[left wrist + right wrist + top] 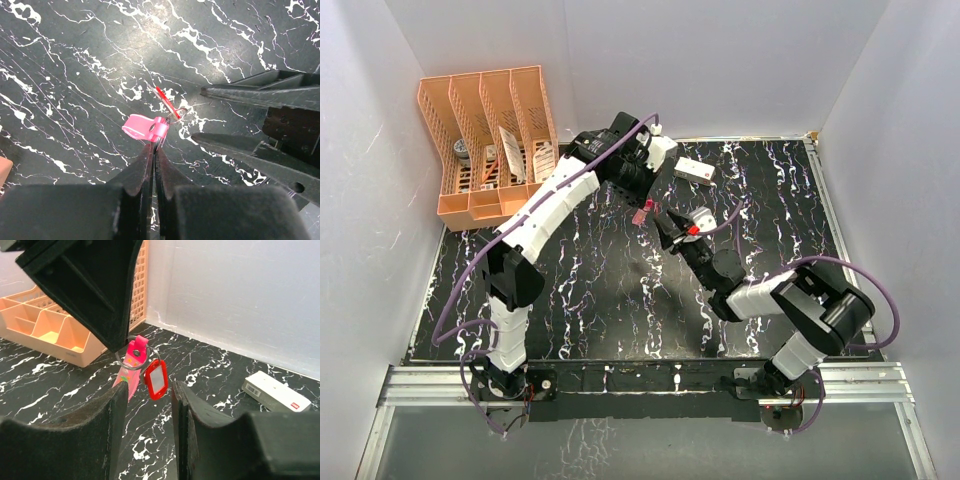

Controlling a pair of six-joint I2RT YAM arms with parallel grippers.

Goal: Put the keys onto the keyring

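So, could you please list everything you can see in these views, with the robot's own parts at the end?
keyring: one, thin metal ring with a pink tag, held off the table.
red key: one, red, hanging from the keyring.
white box: one, white with red marks, lying at the far side of the table.
organiser: one, orange, far left corner, small items in its slots.
table: one, black with white veins.
left arm: one, black and white, reaching to the middle.
right arm: one, black and white, reaching towards the left tool.
left tool: one, black, shut on the metal ring.
right tool: one, black, open, facing the keyring.
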